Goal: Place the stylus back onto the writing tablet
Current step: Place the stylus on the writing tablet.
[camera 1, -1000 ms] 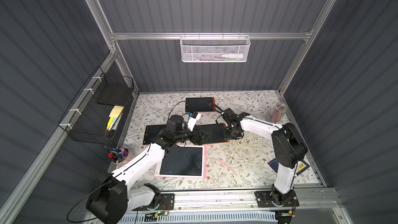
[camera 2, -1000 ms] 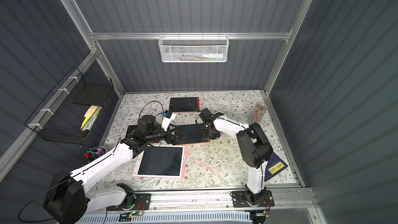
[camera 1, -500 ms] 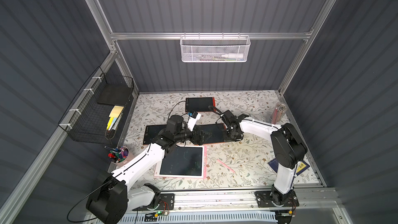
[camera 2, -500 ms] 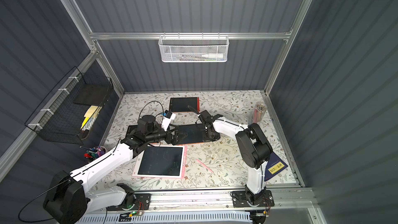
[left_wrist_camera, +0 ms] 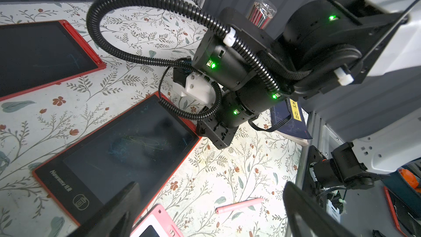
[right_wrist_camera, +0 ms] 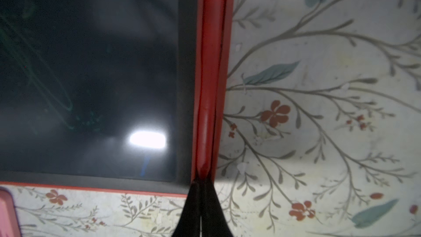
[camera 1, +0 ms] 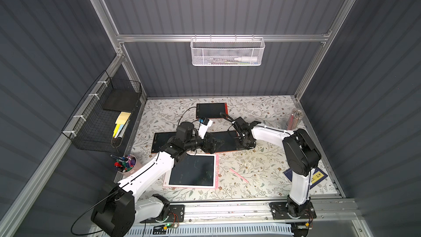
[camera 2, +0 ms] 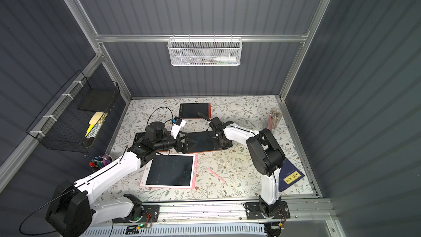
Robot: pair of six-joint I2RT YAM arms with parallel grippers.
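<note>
Cup (camera 1: 131, 171) holds markers (camera 1: 121, 164) (red stylus (right_wrist_camera: 208, 87) lies along the tablet (right_wrist_camera: 91, 64) edge).

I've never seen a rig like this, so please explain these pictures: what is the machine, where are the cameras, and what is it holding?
These are two white robot arms mounted on a rail, working over a flowered table. Two pictures look down from overhead; the other two come from cameras on the arms' wrists. On the table lie writing tablets, a loose pink stylus, a pen cup and a blue book. The left gripper is open and empty. The right gripper is shut, its tips meeting the end of a red stylus that lies in the edge groove of a red tablet.
</note>
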